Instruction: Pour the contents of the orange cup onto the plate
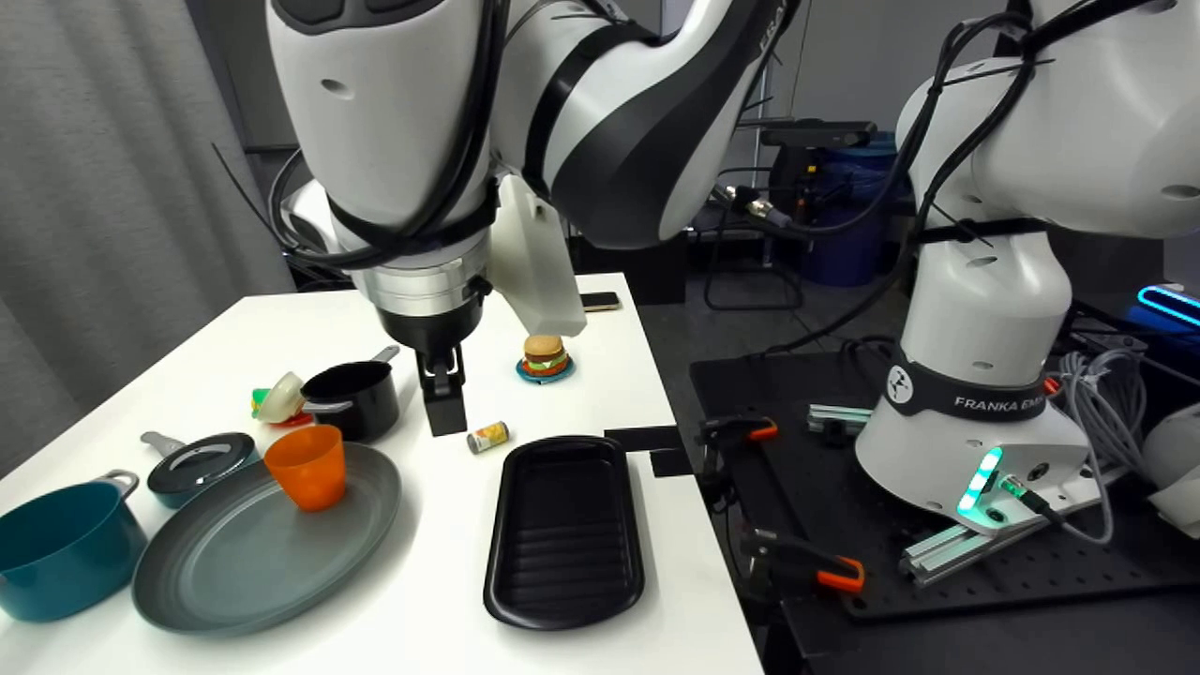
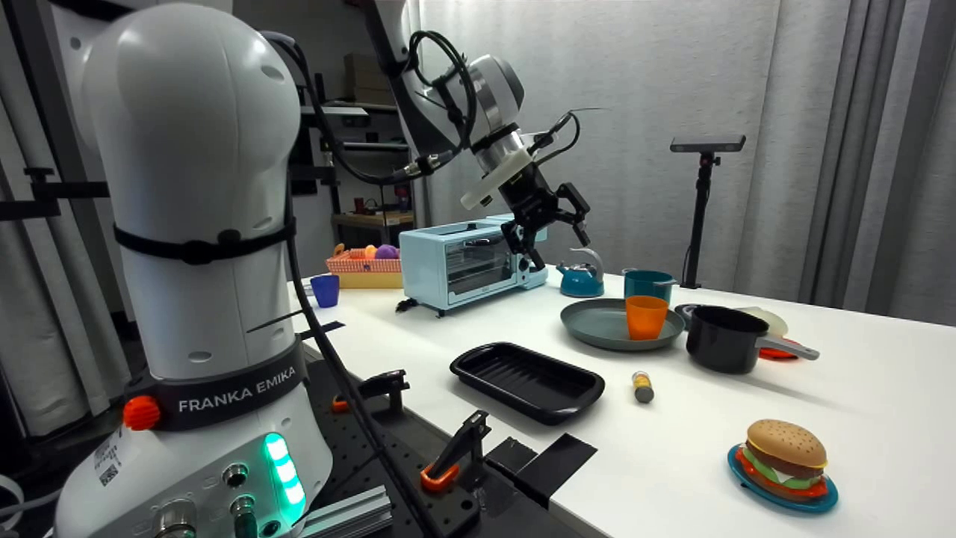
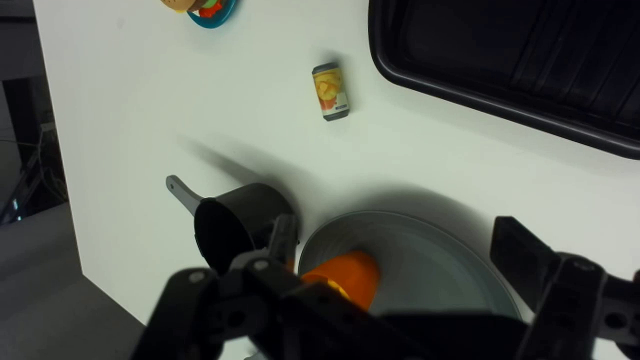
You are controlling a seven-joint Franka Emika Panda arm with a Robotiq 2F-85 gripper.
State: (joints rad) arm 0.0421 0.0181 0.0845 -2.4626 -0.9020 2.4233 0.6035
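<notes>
The orange cup (image 1: 309,469) stands upright on the large grey-green plate (image 1: 220,553), near its rim. Both also show in an exterior view, the cup (image 2: 645,317) on the right part of the plate (image 2: 594,323). In the wrist view a bit of the yellow contents (image 3: 338,288) shows at the mouth of the cup (image 3: 361,272); the rest is hidden. My gripper (image 2: 560,252) is open and empty, held in the air above the table. In the wrist view its fingers (image 3: 394,231) are wide apart with the plate seen between them, the cup partly behind one finger.
A black pot (image 1: 354,405) with a grey handle stands beside the plate. A black ridged tray (image 1: 562,539), a small toy can (image 3: 331,92) and a toy burger (image 2: 786,456) lie nearby. A teal pot (image 1: 61,548) and a light-blue toaster oven (image 2: 470,261) also stand on the table.
</notes>
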